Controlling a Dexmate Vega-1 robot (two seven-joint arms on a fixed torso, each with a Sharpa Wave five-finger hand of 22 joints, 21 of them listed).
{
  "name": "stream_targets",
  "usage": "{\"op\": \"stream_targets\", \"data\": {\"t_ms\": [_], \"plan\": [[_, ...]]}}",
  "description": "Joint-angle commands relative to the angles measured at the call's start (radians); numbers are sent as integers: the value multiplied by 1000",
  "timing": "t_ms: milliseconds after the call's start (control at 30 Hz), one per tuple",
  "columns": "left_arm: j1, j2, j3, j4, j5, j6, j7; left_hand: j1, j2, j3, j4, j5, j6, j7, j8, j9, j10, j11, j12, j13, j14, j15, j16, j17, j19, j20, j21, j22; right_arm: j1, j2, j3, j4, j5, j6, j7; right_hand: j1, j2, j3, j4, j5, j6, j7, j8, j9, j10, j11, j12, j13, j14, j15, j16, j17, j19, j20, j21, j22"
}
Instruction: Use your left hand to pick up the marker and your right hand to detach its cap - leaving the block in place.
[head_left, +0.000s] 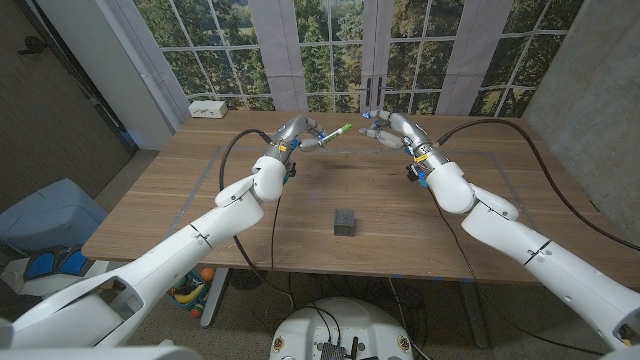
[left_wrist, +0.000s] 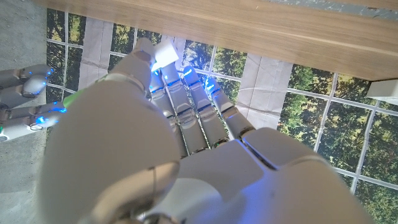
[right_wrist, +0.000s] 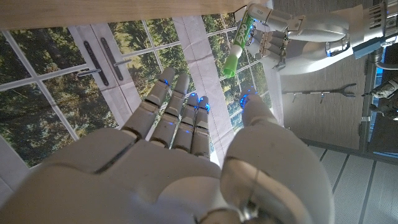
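I have the green marker (head_left: 334, 133) gripped in my left hand (head_left: 308, 137), raised over the table's (head_left: 180, 215) far side. My right hand (head_left: 380, 130) hovers just beside its tip, fingers apart, holding nothing. The dark block (head_left: 345, 222) sits nearer me, well apart from both hands.

Overhead head view; two perhaps-inverted wrist close-ups.

Open air separates the left hand (head_left: 305, 137) and right hand (head_left: 381, 130) above the far bench (head_left: 180, 215); a lone block (head_left: 345, 222) stands nearer, mid-bench.
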Motion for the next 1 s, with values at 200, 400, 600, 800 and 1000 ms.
{"op": "stream_targets", "data": {"t_ms": [200, 400, 600, 800, 1000], "plan": [[-6, 1, 7, -13, -25, 20, -19, 67, 73, -4, 2, 6, 4, 7, -2, 1, 146, -133, 3, 3, 8, -150, -7, 7, -1, -5, 7, 3, 20, 36, -35, 20, -54, -19, -42, 58, 1, -10, -1, 1, 33, -6, 12, 4, 16, 8, 8, 12, 25, -104, 42, 42, 25, -12, 22, 7], [-6, 2, 7, -22, -31, 34, -26, 68, 73, -6, 3, 8, 4, 7, -4, 1, 146, -132, 2, 3, 8, -150, -7, 7, -2, -4, 8, 3, 29, 45, -46, 27, -64, -10, -48, 98, -4, -20, 0, 1, 53, -14, 16, 5, 32, -2, 17, 20, 42, -113, 77, 76, 42, -20, 43, 18], [-8, 3, 8, -29, -37, 47, -31, 69, 74, -7, 3, 9, 3, 9, -5, 1, 146, -133, 1, 4, 7, -150, -8, 7, -3, -4, 8, 3, 37, 44, -55, 26, -65, -11, -31, 115, -8, -37, 9, 0, 91, -38, 25, 6, 51, 0, 26, 29, 36, -114, 103, 110, 45, -23, 57, 23], [-10, 5, 10, -31, -46, 48, -39, 70, 74, -9, 3, 10, 5, 10, -5, 2, 147, -132, 1, 5, 8, -150, -9, 8, -3, -3, 8, 3, 47, 48, -65, 26, -73, -17, -20, 127, -5, -47, 13, 1, 95, -42, 23, 7, 65, 1, 34, 35, 44, -115, 125, 133, 59, -26, 71, 26], [-9, 7, 12, -33, -53, 44, -43, 70, 74, -10, 3, 11, 5, 9, -6, 3, 147, -132, 0, 5, 8, -149, -9, 8, -4, -4, 8, 3, 53, 55, -73, 25, -89, -29, -23, 151, 4, -44, 10, 5, 123, -50, 30, 7, 89, -13, 46, 43, 67, -125, 140, 145, 81, -37, 92, 30]]}}
